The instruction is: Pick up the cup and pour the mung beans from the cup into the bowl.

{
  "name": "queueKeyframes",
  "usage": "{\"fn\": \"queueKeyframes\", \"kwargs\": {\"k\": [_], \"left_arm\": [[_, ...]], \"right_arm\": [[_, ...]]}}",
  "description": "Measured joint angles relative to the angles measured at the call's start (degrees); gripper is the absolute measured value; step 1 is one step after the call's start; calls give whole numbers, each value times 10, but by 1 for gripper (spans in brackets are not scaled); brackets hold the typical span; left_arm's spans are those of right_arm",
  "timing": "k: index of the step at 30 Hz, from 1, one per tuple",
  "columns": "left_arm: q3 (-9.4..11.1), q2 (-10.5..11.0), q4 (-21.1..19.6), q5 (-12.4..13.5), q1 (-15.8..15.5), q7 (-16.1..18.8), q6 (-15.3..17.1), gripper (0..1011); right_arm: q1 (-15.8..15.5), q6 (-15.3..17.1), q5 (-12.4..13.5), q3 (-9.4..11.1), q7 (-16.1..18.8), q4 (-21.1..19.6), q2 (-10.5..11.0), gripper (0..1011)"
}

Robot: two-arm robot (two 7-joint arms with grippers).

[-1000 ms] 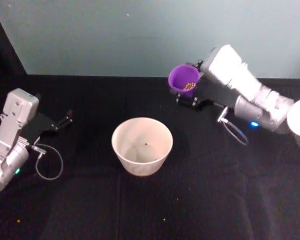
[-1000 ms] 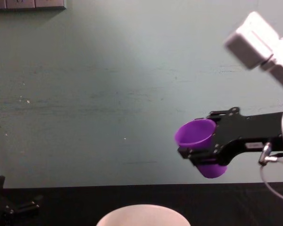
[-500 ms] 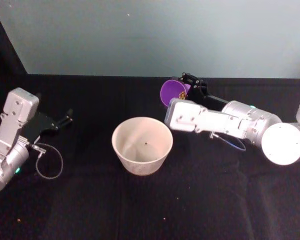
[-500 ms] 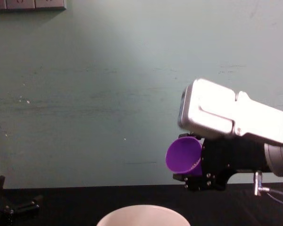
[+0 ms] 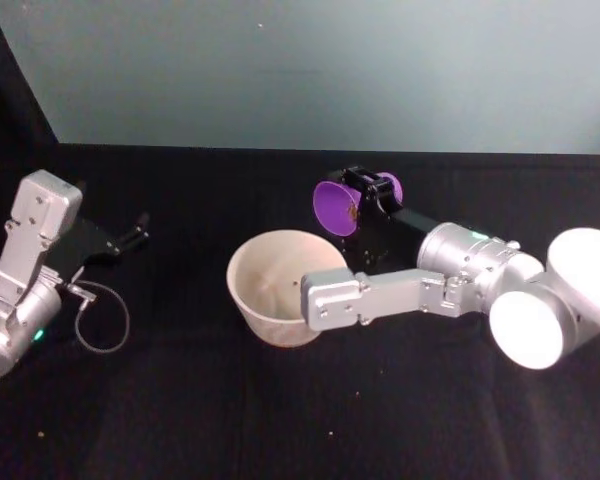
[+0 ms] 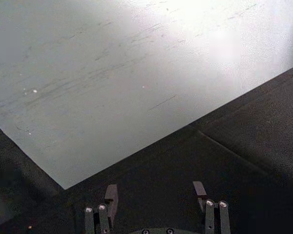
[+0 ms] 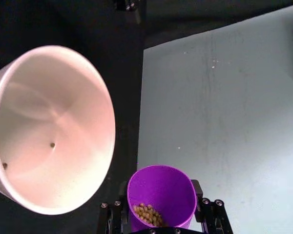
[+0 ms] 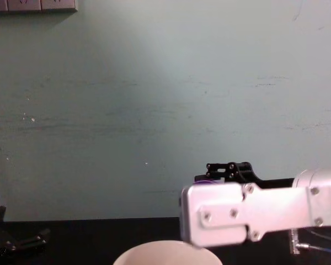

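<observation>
The purple cup (image 5: 336,208) lies tipped on its side in the air just behind the right rim of the pale bowl (image 5: 265,320), its mouth turned toward the bowl. My right gripper (image 5: 368,192) is shut on the cup. In the right wrist view the mung beans (image 7: 147,213) sit low inside the cup (image 7: 161,190), and two stray beans lie in the bowl (image 7: 107,122). From the chest, a purple sliver of the cup (image 8: 205,179) peeks from behind my right forearm, above the bowl's rim (image 8: 168,246). My left gripper (image 5: 132,238) rests open at the left, holding nothing.
A black cloth covers the table (image 5: 180,420), and a pale green wall (image 5: 280,70) stands close behind it. A few loose beans lie on the cloth near the front. A thin cable (image 5: 100,325) loops beside my left wrist.
My right wrist has rolled and dropped, tipping the cup from nearly upright onto its side and carrying it left toward the bowl. The left arm has not moved.
</observation>
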Motion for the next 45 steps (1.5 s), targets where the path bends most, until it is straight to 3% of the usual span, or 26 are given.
{"fn": "queueKeyframes", "kwargs": {"k": [4,11,18,25,33,45], "left_arm": [[0,0,0,0,0,0,0,1000],[0,0,0,0,0,0,0,1000],[0,0,0,0,0,0,0,1000],[0,0,0,0,0,0,0,1000],[0,0,0,0,0,0,0,1000],[0,0,0,0,0,0,0,1000]], "right_arm": [[3,10,-38,-10,-3,-2,-4,742],[5,13,-76,-20,-3,-4,-7,742],[6,15,-137,-38,-11,-8,-7,742],[5,17,-179,-48,-21,-8,-7,742],[5,29,-249,-65,-26,-3,-8,742],[3,41,-327,-82,-34,-2,-8,742]]}}
